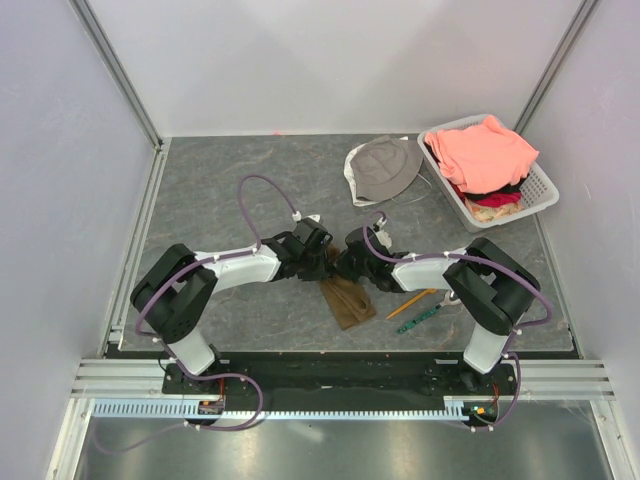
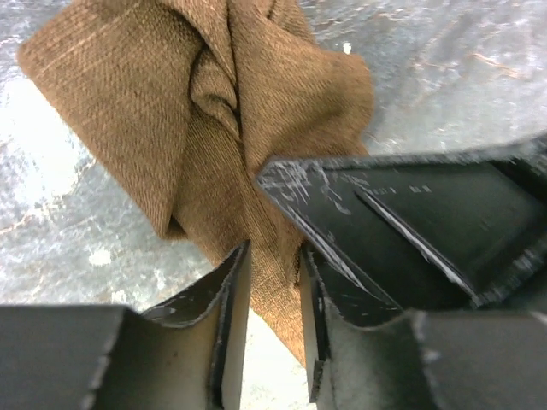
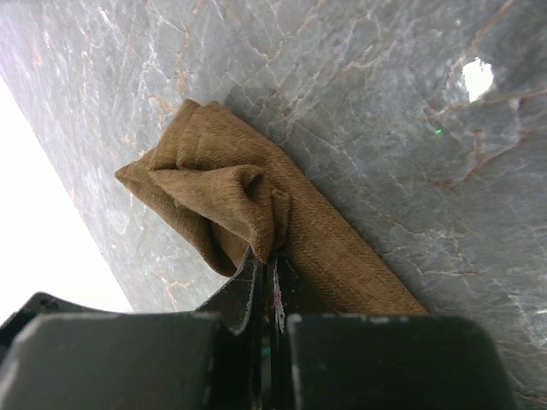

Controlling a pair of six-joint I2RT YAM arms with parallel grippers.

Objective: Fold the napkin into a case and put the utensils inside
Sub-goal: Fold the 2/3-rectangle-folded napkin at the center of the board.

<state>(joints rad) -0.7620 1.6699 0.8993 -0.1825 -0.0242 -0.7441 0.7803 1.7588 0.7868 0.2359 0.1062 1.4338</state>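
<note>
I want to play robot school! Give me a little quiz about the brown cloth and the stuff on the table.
1. True or false: the pencil is already tucked inside the napkin.
2. Pick one. The right gripper is: A. shut on a fold of the napkin; B. wide open above the napkin; C. holding the pencil.
3. Fill in the word: the pink clothes lie in the white ____.

Key
1. False. The pencil lies on the table, to the right of the napkin.
2. A
3. basket
</note>
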